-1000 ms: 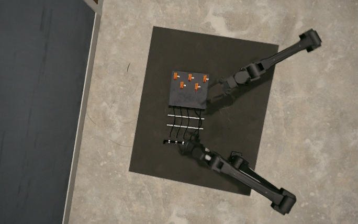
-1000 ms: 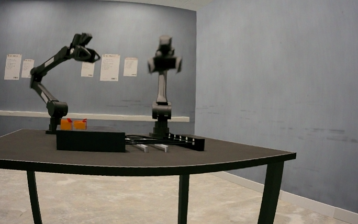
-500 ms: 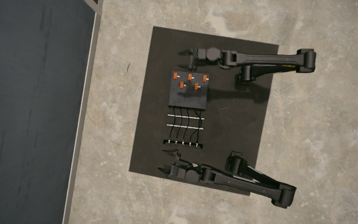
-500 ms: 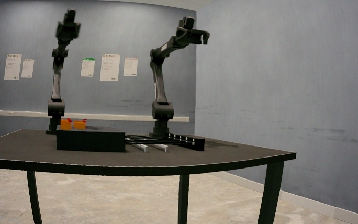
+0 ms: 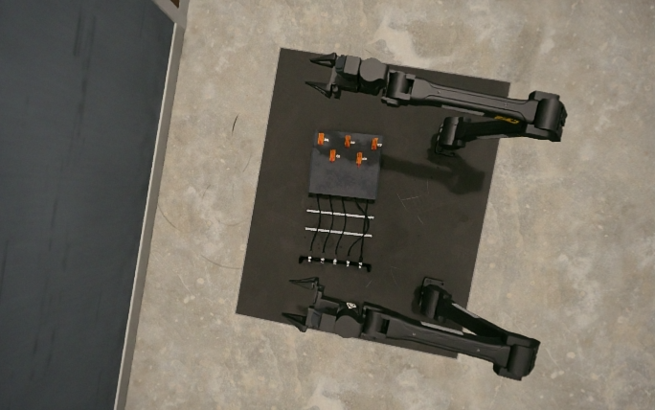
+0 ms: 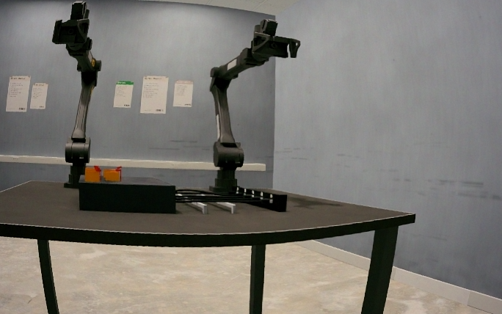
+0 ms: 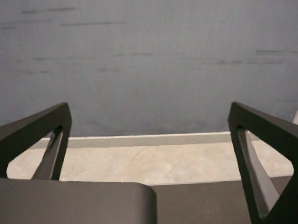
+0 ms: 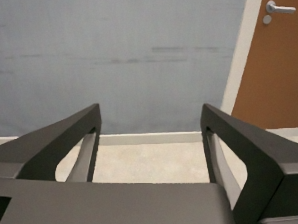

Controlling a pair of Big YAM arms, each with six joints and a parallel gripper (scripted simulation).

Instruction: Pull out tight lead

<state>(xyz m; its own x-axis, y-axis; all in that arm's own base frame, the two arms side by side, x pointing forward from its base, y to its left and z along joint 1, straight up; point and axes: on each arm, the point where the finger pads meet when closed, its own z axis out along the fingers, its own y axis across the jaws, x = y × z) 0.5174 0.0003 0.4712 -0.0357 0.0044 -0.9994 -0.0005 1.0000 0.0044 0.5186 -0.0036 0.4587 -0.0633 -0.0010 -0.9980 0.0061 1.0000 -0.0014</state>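
Five leads (image 5: 344, 222) (image 6: 222, 197), low between left claw (image 5: 286, 297) (image 6: 277, 43) (image 7: 150, 104), wide open, and right claw (image 5: 307, 71) (image 6: 70, 31) (image 8: 151, 105), partly open, both empty.

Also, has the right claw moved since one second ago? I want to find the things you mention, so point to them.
Yes: in the top view, the right claw (image 5: 307, 71) (image 6: 70, 31) (image 8: 151, 112) went from right of the black box (image 5: 344, 181) (image 6: 128, 198) to beyond its upper edge.
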